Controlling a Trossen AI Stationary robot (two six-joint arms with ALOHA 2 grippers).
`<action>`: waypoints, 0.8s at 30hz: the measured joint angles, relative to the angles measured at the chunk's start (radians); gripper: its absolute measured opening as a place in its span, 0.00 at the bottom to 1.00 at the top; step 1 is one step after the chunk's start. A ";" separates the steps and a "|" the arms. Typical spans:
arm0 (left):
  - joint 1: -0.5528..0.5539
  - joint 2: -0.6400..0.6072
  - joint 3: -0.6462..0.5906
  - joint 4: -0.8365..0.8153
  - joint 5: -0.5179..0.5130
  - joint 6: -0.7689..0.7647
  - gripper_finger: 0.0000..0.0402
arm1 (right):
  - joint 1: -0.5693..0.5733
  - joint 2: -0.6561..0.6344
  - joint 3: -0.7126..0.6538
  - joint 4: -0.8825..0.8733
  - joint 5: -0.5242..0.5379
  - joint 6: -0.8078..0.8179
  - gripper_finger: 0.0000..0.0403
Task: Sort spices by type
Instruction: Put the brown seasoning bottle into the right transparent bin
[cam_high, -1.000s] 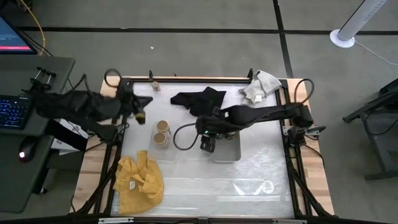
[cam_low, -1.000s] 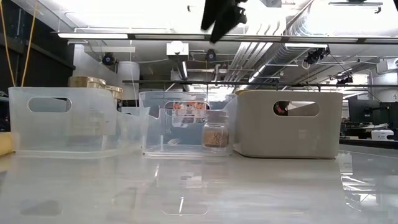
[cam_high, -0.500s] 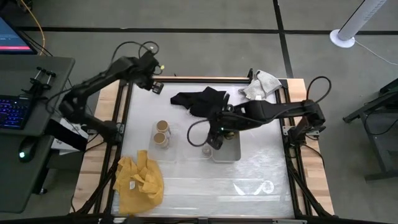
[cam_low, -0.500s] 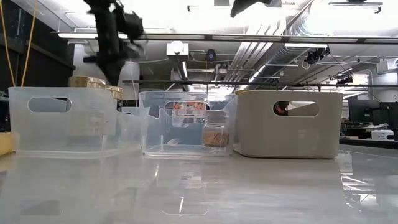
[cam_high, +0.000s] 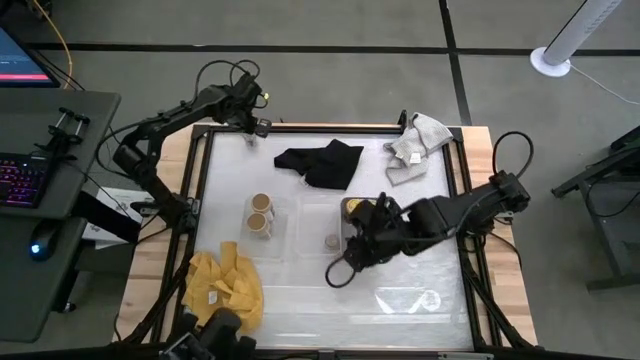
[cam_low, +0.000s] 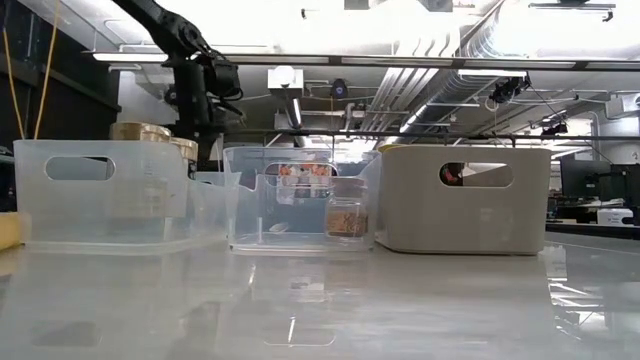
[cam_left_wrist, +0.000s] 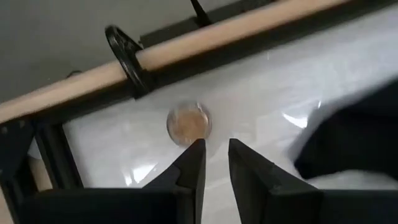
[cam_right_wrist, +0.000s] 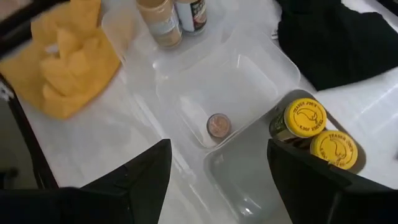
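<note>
while the right hand (cam_right_wrist: 214, 163) has withdrawn, spread, the left hand (cam_left_wrist: 214, 152) hovers part-closed over a brownish jar (cam_left_wrist: 188, 123).

Two tan-topped round jars (cam_high: 260, 212) in clear plastic tray (cam_high: 271, 240) left of centre, two yellow-topped round jars (cam_right_wrist: 317, 135) in grey tray (cam_right_wrist: 249, 180) right, tiny brownish jar (cam_high: 331, 241) between.

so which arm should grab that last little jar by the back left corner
Left. Its hand hovers right over the small brownish jar, open. The right hand is across the table, above the trays.
</note>
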 joint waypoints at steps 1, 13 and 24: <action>0.004 0.005 0.000 0.012 -0.004 0.000 0.15 | 0.012 0.000 0.000 -0.004 0.015 0.029 0.65; 0.043 0.107 -0.002 0.050 -0.005 0.039 0.02 | 0.121 0.000 0.000 -0.091 0.136 0.286 0.65; 0.048 0.107 -0.055 0.091 -0.055 -0.010 0.00 | 0.127 0.000 -0.001 -0.122 0.147 0.326 0.65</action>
